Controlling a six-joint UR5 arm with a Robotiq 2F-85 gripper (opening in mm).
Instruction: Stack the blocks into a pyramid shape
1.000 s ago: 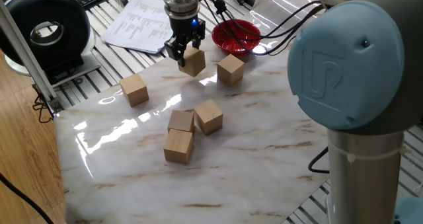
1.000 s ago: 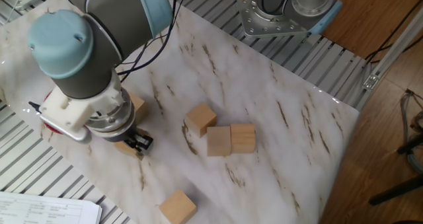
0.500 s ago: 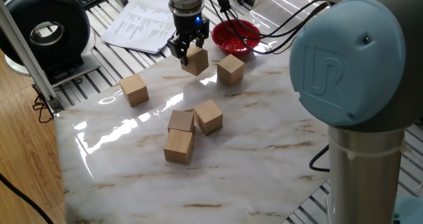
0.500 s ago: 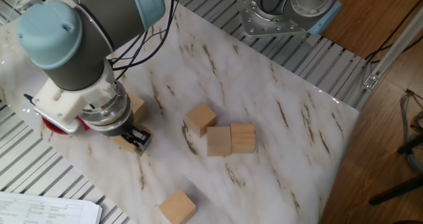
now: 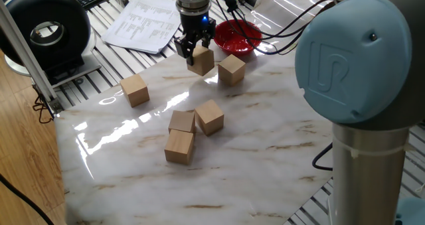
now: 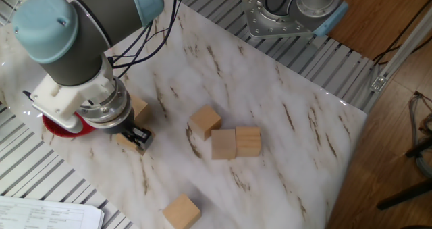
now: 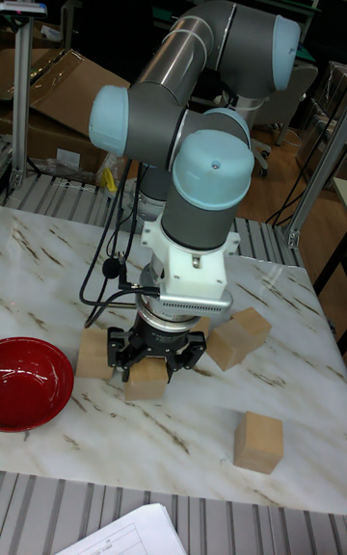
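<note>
Nothing is stacked yet: the pincer (image 5: 194, 50) grips one block (image 5: 202, 61), the other five blocks (image 5: 180, 147) lie loose around it.

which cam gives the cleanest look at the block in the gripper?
One fixed view: the held block shows two full faces below the gripper, beside the red bowl. In the tall fixed view it is visible from the front but partly behind the fingers. The other fixed view shows only slivers under the wrist.
</note>
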